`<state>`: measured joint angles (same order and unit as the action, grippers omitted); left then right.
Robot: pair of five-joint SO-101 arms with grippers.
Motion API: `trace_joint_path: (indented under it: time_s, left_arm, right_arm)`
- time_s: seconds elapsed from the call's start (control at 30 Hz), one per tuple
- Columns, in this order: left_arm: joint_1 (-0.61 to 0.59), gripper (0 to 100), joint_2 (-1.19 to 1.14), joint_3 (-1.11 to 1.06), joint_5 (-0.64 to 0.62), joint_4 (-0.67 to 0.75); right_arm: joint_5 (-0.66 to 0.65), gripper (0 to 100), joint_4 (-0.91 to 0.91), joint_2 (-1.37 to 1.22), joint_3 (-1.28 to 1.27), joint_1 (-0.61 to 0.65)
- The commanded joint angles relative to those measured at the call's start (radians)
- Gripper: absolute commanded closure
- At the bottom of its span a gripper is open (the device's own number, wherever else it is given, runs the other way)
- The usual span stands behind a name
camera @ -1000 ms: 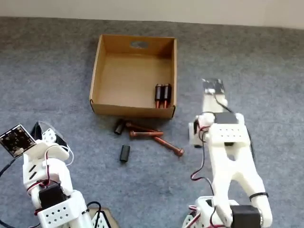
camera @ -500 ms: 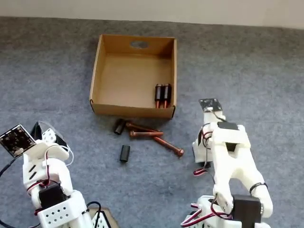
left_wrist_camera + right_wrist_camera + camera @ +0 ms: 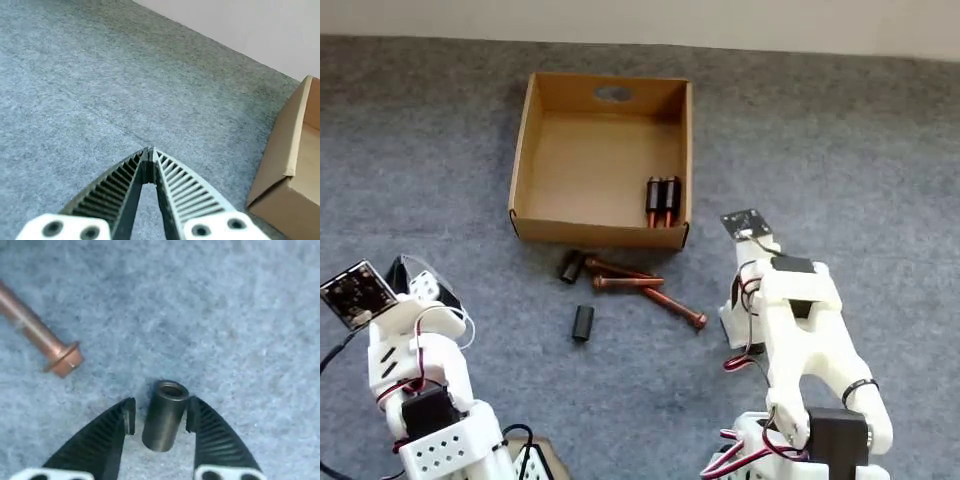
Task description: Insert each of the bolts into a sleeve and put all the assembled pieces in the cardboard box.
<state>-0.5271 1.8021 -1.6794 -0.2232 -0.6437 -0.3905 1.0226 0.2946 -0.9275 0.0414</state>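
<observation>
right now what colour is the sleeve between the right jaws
Black; the sleeve shows best in right wrist view.

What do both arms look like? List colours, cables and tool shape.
Left arm and right arm: white plastic shells, black servos, looped red and black wires, a circuit board at the wrist. Left tool and right tool: dark, ribbed, tapering fingers on white mounts.

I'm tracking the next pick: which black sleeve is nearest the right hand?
The sleeve lying between the right hand's open fingers, near a bolt's head. The two other loose sleeves lie farther off, beyond the bolts.
</observation>
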Motion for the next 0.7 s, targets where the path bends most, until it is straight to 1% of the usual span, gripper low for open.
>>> trace_joint_path:
  time_s: [0.0,0.07,0.1,0.17,0.2,0.27,0.33,0.5,0.67]
  left_arm:
    - [0.022,96,0.002,-0.018,0.026,0.018]
    - [0.022,96,0.002,-0.018,0.026,0.018]
    - [0.022,96,0.002,-0.018,0.026,0.018]
    - [0.022,96,0.002,-0.018,0.026,0.018]
    - [0.022,96,0.002,-0.018,0.026,0.017]
    - [0.022,96,0.002,-0.018,0.026,0.017]
    - [0.024,96,0.002,-0.018,0.026,0.017]
    - [0.044,96,0.002,-0.018,0.031,0.017]
    - [0.044,96,0.002,-0.018,0.031,0.017]
  right_arm:
    - [-0.015,83.6,0.004,-0.002,-0.002,0.002]
    - [-0.017,84.4,0.002,-0.002,-0.002,0.002]
    - [-0.017,86.9,0.002,-0.002,-0.002,0.002]
    - [-0.017,96.7,0.002,-0.002,-0.002,0.002]
    - [-0.017,99.8,0.004,-0.002,-0.002,0.002]
    - [-0.017,97.9,0.008,-0.002,-0.002,0.002]
    - [-0.015,99.5,0.008,0.004,-0.002,0.002]
    - [-0.012,99.2,0.054,0.015,0.025,0.010]
    - [-0.011,99.2,0.002,0.071,0.036,0.004]
